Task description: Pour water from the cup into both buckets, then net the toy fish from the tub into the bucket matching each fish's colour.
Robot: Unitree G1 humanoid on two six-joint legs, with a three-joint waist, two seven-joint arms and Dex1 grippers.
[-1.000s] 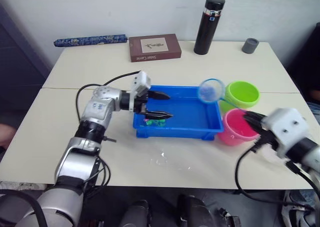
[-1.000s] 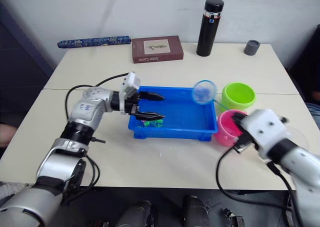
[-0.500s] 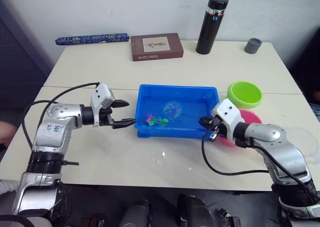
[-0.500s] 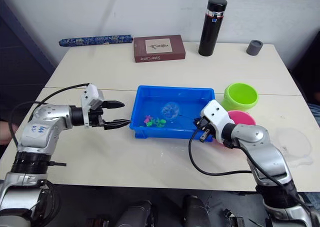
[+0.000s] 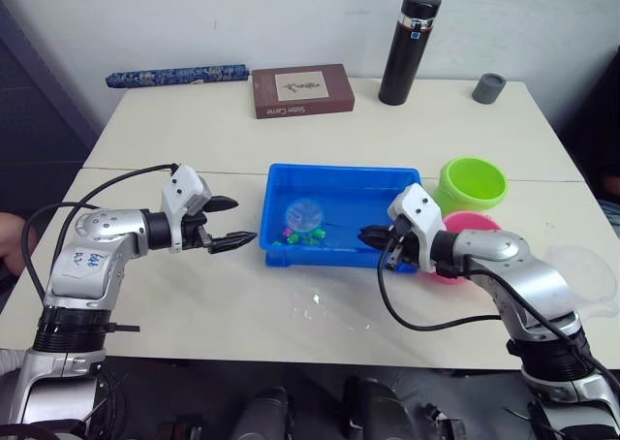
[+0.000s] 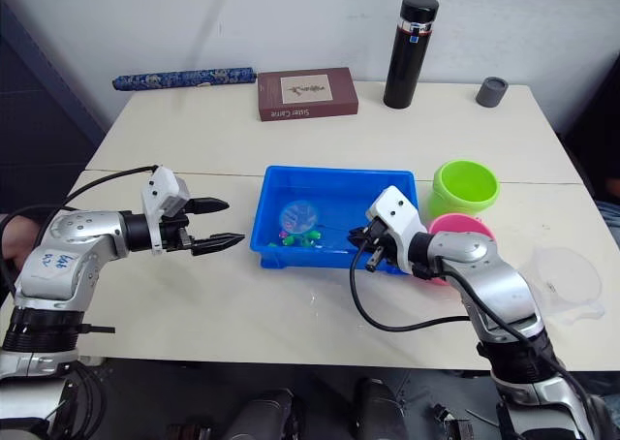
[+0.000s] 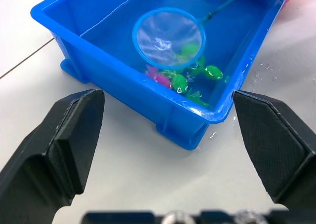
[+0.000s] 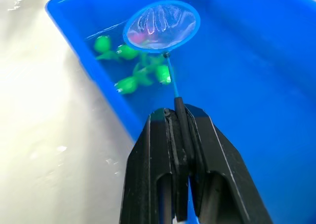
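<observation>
The blue tub (image 5: 341, 172) sits mid-table with water and several toy fish in it, green (image 7: 212, 72) and pink (image 7: 158, 76), bunched at its near left. My right gripper (image 5: 371, 235) is shut on the thin handle of a blue-rimmed net (image 5: 303, 213), whose hoop is down in the tub over the fish. My left gripper (image 5: 240, 222) hangs open just left of the tub, holding nothing. The green bucket (image 5: 473, 182) stands right of the tub. The pink bucket (image 5: 465, 223) is in front of it, partly behind my right arm. The clear cup (image 5: 585, 281) rests at the table's right edge.
A black flask (image 5: 409, 47), a grey cap (image 5: 487, 87), a brown book (image 5: 301, 90) and a blue patterned roll (image 5: 174, 76) line the far edge. Water drops (image 5: 315, 306) lie on the table in front of the tub.
The net came down from above the tub's right end into the water and slid left over the fish. My left gripper pulled out of the tub to its left.
</observation>
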